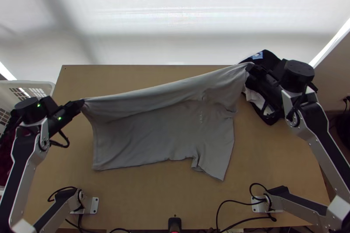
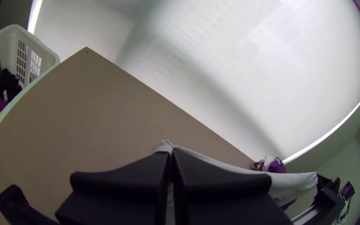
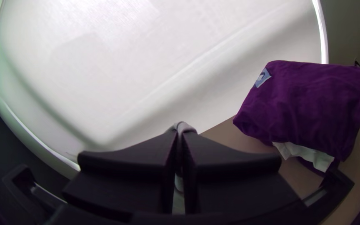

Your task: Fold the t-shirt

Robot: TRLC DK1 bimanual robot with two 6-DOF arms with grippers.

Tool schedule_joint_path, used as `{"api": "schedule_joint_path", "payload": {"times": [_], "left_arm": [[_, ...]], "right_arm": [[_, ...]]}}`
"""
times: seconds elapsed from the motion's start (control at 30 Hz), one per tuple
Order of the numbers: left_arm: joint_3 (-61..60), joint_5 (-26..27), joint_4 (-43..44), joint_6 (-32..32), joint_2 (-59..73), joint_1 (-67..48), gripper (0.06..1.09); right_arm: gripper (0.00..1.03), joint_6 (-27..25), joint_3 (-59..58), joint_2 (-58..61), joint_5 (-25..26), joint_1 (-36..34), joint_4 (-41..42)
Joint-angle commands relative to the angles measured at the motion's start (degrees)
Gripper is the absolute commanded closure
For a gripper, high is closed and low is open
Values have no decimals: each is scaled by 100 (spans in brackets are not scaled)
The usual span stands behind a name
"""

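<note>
Top view: basket (image 1: 43,84), cloth pile (image 1: 270,59)

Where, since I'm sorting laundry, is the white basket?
The basket is at the top view's left edge, beside the table near its far left corner, partly hidden by the left arm.

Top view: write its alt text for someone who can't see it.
A grey t-shirt is stretched along its far edge between the left gripper and the right gripper, its near part spread on a wooden table. Dark clothes lie by the right gripper; a white basket is at the left edge.
</note>
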Motion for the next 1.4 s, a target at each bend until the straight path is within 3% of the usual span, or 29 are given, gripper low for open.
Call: {"api": "schedule_joint_path", "payload": {"times": [0.0, 0.43, 0.57, 0.83, 0.9, 0.93, 0.97, 1.17, 1.3, 1.37], "left_arm": [[29, -31, 568, 144, 891, 56, 105], [1751, -269, 1104, -93, 3783, -208, 103], [1989, -260, 1086, -199, 4047, -199, 64], [1822, -146, 1060, -313, 3932, -225, 57], [1822, 21, 875, -216, 3836, -225, 26], [1857, 92, 700, -32, 3783, -225, 18], [1892, 118, 497, 91, 3704, -225, 16], [2015, 470, -847, 355, 3141, -295, 18], [1980, 478, -1296, 153, 2930, -375, 38], [1883, 478, -1313, -58, 2948, -366, 56]], "right_arm": [[100, 214, -5, 302, 19, -114, 469], [100, 188, 452, 1155, 45, 35, 882], [100, 196, 470, 1621, 80, 246, 1041], [100, 188, 742, 2552, 212, 598, 1339], [100, 188, 821, 2605, 221, 633, 1348], [100, 179, 848, 2623, 221, 659, 1339], [100, 170, 874, 2640, 230, 677, 1348], [100, 109, 944, 2667, 239, 712, 1339], [100, 73, 927, 2640, 247, 686, 1339], [100, 73, 927, 2640, 256, 659, 1339]]}}
